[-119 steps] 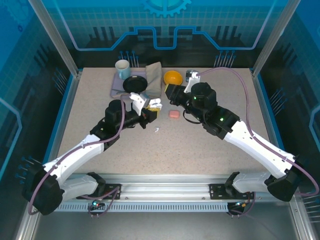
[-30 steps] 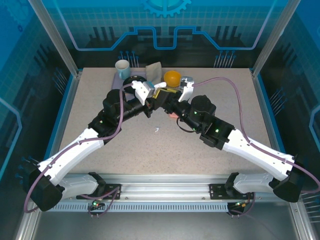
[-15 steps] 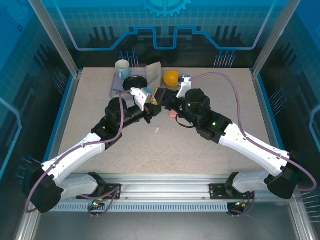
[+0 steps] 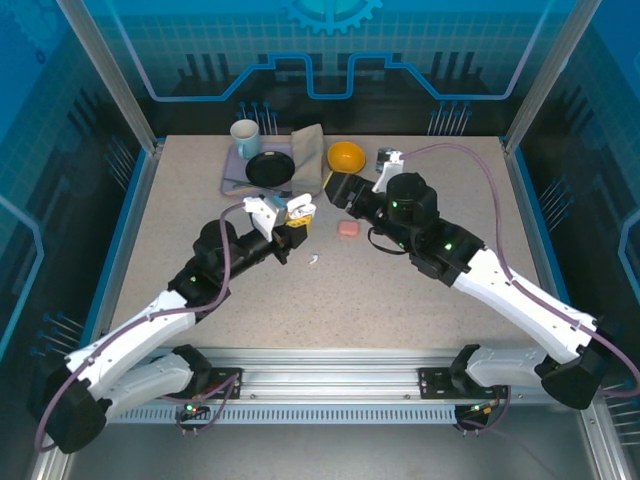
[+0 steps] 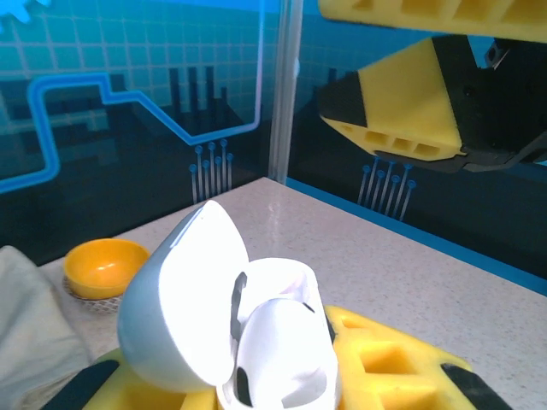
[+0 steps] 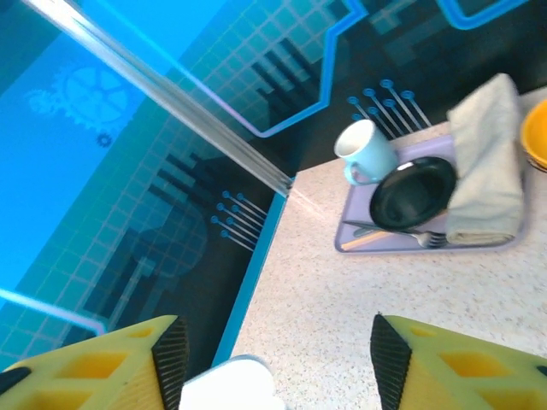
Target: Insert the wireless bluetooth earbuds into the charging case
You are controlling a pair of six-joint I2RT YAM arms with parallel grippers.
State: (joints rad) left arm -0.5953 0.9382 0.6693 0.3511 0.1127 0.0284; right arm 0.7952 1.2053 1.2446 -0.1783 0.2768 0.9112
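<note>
1. At the back left of the desk (image 4: 170, 250), a purple tray (image 4: 229, 182) carries a pale blue mug (image 4: 245, 138) and a black plate (image 4: 270, 168). A folded grey cloth (image 4: 310, 152) lies over the tray's right side
2. The left fingers (image 5: 389, 367) are closed on a white case (image 5: 256, 342), which they hold above the desk in front of the tray
3. The case's lid is swung open to the left in the left wrist view. I cannot tell whether an earbud sits inside
4. A white earbud (image 4: 313, 260) lies loose on the desk, near the left fingers on their near side and not touching them
5. An orange bowl (image 4: 346, 156) stands at the back, just right of the cloth
6. A small pink case (image 4: 348, 229) lies on the desk between the two arms, to the right of the white case and apart from it
7. The right fingers (image 6: 94, 363) stand wide apart and hold nothing. In the top view they are in front of the bowl and point left
8. In the left wrist view the right fingers sit at the upper right, clear of the white case. In the right wrist view the case's white top shows at the lower edge, beside one finger
</note>
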